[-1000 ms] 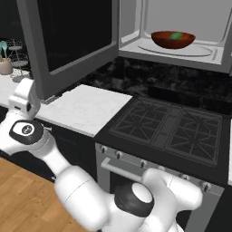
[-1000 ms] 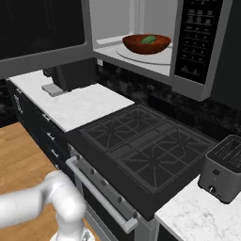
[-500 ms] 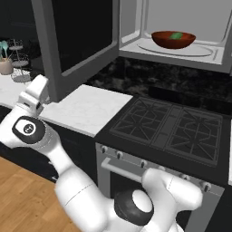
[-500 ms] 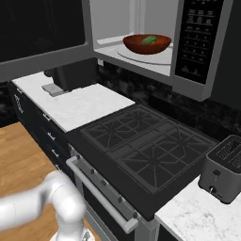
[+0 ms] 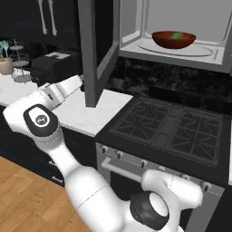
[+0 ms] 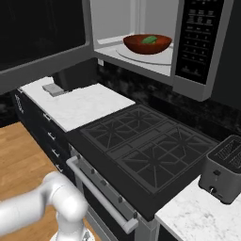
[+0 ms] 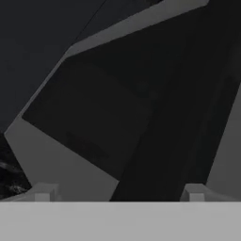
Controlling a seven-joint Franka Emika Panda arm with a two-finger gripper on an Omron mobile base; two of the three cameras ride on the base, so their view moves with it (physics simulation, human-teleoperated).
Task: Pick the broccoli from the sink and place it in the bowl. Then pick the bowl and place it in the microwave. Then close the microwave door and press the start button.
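The two-finger gripper (image 7: 117, 195) was seen with its jaws spread wide and nothing between them, pressed up close against the outer face of the big dark-glass microwave door (image 5: 97, 50) in its grey metal frame. In the left base view the white arm (image 5: 43, 120) was stretched toward the left side of that door, which stood part-way open, swung out from the large built-in grey-framed microwave (image 6: 188, 42). The wide, glossy reddish-brown bowl (image 5: 172, 40) was set on the light grey floor inside the microwave, and the small green broccoli floret (image 6: 150, 40) lay in it. The placing steps were judged done; the closing of the door was the step in hand. For the next move, a steady push on the door's outer face toward the right and far side would be called for until it latched, after which the start button on the right-hand panel (image 6: 200, 35) would remain to be pressed.
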